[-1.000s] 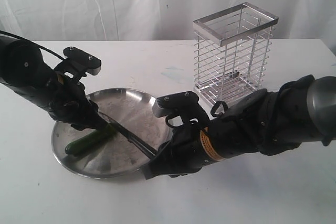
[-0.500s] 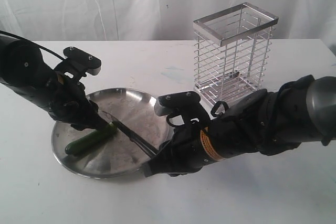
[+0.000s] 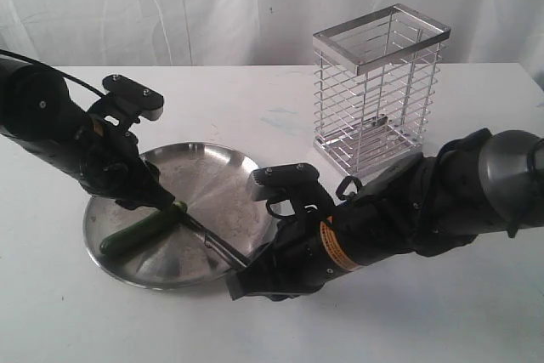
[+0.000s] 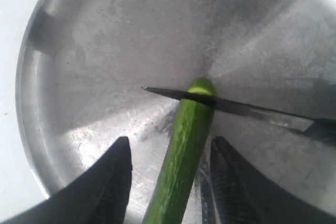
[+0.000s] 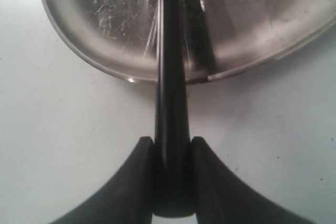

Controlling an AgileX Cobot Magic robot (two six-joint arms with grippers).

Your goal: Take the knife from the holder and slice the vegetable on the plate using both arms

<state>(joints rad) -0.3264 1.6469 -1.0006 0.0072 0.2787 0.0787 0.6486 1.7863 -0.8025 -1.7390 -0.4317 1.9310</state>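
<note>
The exterior view looks down across the table; both wrist views hover close over the plate (image 3: 217, 167).

knife (image 4: 231, 107) across vegetable (image 4: 184, 150), on plate (image 4: 105, 40)

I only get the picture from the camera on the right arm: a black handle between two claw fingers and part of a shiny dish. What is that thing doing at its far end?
Observer: It is a knife; its blade lies across the vegetable near one tip, on the plate.
Operator: Is anything holding the vegetable?
Observer: The left claw straddles it, one finger on each side. The left wrist view shows a gap at the finger on one side, and I cannot tell if the other touches.
Operator: Where did the knife come from?
Observer: I cannot see that, but a wire holder stands behind the plate with no knife in it.
</note>
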